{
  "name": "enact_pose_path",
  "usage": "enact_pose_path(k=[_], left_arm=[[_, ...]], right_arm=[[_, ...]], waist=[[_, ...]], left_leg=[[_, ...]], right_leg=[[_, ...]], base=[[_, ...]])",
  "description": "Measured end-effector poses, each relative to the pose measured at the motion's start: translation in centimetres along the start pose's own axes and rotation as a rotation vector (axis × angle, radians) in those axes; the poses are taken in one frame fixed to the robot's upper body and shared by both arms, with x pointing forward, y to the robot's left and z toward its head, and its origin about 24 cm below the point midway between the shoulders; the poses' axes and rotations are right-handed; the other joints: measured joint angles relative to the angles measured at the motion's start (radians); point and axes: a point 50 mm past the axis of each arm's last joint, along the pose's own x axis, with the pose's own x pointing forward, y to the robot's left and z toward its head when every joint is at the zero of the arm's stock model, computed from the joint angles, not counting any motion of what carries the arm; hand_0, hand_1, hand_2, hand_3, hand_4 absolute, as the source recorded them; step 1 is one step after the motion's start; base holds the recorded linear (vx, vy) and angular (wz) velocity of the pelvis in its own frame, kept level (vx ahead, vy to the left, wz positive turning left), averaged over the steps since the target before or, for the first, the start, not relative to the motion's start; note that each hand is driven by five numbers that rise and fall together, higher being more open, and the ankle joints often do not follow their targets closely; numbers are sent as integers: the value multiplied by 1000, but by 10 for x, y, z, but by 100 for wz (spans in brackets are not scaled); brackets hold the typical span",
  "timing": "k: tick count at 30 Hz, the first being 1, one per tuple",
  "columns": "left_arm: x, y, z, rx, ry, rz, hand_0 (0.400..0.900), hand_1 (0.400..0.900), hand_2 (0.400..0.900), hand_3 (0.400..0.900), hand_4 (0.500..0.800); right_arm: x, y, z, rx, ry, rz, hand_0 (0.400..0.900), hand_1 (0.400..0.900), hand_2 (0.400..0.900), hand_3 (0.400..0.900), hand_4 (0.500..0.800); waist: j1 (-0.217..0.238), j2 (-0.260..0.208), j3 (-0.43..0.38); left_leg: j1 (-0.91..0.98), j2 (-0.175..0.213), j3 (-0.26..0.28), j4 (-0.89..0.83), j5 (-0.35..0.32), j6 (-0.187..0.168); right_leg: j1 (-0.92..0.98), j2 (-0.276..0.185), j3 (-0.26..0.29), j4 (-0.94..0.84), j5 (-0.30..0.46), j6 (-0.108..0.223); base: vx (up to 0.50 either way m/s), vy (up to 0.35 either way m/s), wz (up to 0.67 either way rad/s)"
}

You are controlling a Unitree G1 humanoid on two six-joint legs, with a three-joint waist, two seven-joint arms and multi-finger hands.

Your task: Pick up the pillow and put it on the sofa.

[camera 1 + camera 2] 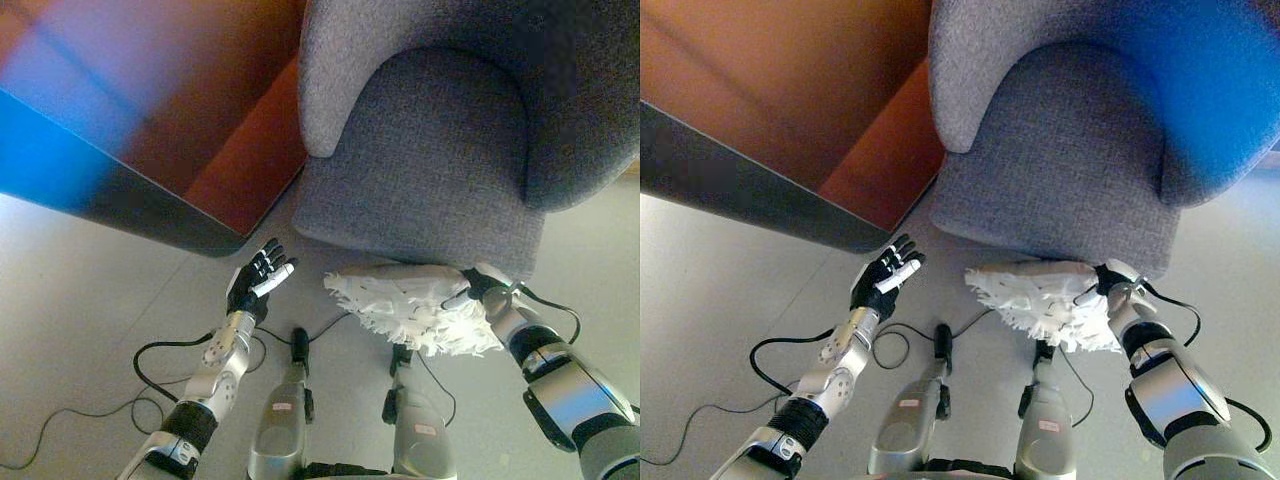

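Note:
A white shaggy pillow (410, 308) is in front of the grey sofa chair (430, 150), just below the front edge of its seat. My right hand (478, 285) is open at the pillow's right end. It also shows in the right eye view (1112, 282). My left hand (257, 281) is open with fingers spread, empty, to the left of the pillow and apart from it.
A brown wooden cabinet with a dark base (190, 130) stands to the left of the sofa chair. Light grey floor (80, 300) lies in front.

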Motion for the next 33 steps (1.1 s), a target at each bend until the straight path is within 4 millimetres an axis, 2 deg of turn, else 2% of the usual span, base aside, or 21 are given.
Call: enact_pose_path(k=[9, 10, 11, 33], left_arm=[[3, -3, 4, 1, -16, -9, 900, 900, 900, 900, 800], [3, -3, 4, 1, -16, -9, 900, 900, 900, 900, 800], [3, -3, 4, 1, -16, -9, 900, 900, 900, 900, 800], [7, -8, 10, -4, -51, -24, 900, 900, 900, 900, 800]], right_arm=[[0, -5, 4, 3, 0, 4, 900, 900, 900, 900, 800], [0, -5, 4, 3, 0, 4, 712, 712, 712, 712, 687], [0, -5, 5, 3, 0, 4, 400, 400, 400, 400, 500], [0, -8, 8, 2, -9, -10, 400, 400, 400, 400, 500]], waist=[[-1, 0, 0], [-1, 0, 0], [-1, 0, 0], [-1, 7, 3]], left_leg=[[-17, -1, 0, 0, 1, 0], [-19, -1, 0, 0, 1, 0], [-21, -1, 0, 0, 1, 0], [-35, -3, 1, 0, 3, 2]], right_leg=[[-17, -1, 0, 0, 0, 0], [-20, -1, 0, 0, 0, 0], [-22, -1, 0, 0, 0, 0], [-36, -3, 2, 0, 3, 0]], base=[[0, 0, 0], [0, 0, 0], [0, 0, 0], [0, 0, 0]])
